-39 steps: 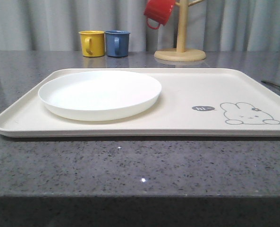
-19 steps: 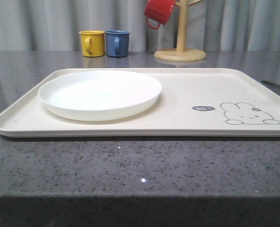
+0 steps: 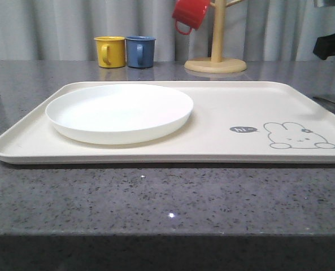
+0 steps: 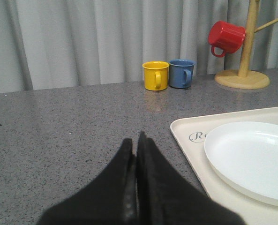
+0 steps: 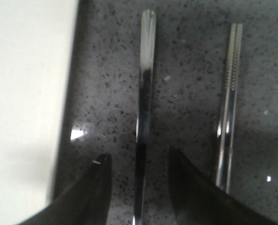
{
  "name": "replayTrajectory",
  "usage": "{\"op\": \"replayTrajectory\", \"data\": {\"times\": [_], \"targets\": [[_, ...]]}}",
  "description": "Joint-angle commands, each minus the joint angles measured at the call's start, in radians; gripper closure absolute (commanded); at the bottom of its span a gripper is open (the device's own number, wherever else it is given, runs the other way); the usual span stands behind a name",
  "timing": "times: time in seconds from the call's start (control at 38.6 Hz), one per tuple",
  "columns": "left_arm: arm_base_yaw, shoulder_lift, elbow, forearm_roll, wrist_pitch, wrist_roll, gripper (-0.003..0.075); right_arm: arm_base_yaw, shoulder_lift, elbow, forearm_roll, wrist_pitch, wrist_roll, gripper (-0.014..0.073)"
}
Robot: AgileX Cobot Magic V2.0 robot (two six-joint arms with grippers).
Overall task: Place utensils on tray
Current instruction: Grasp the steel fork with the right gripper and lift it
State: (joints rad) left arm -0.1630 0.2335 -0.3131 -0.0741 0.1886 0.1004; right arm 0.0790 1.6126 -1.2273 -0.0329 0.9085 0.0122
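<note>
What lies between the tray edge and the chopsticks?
In the right wrist view, one utensil handle lies on the counter between the tray and chopsticks.

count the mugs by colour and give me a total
yellow mug: 1
blue mug: 1
red mug: 1, hanging on the wooden mug tree
total: 3 mugs

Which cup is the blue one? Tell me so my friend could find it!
Start at the big cream tray with the rabbit drawing and look past its far edge, toward the grey curtain. Two mugs stand side by side there. The blue mug is the one nearer the wooden mug tree, with the yellow mug on its other side.
</note>
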Motion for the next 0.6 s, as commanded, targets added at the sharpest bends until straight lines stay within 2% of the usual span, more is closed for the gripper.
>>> {"op": "replayTrajectory", "data": {"times": [0.0, 0.18, 0.47, 0.49, 0.57], "targets": [[0.003, 0.007, -0.027, -0.01, -0.087, -0.009, 0.0738, 0.001, -0.008, -0.035, 0.001, -0.006, -0.017, 0.0275], [0.003, 0.007, -0.027, -0.01, -0.087, -0.009, 0.0738, 0.001, 0.018, -0.035, 0.001, -0.001, -0.017, 0.0308], [0.003, 0.007, -0.027, -0.01, -0.087, -0.009, 0.0738, 0.001, 0.019, -0.035, 0.001, 0.011, -0.017, 0.0646], [0.003, 0.007, -0.027, -0.01, -0.087, -0.009, 0.0738, 0.001, 0.019, -0.036, 0.001, 0.017, -0.017, 0.0667], [0.003, 0.007, -0.027, -0.01, -0.087, -0.009, 0.0738, 0.001, 0.017, -0.051, -0.004, 0.04, -0.017, 0.0657]]}}
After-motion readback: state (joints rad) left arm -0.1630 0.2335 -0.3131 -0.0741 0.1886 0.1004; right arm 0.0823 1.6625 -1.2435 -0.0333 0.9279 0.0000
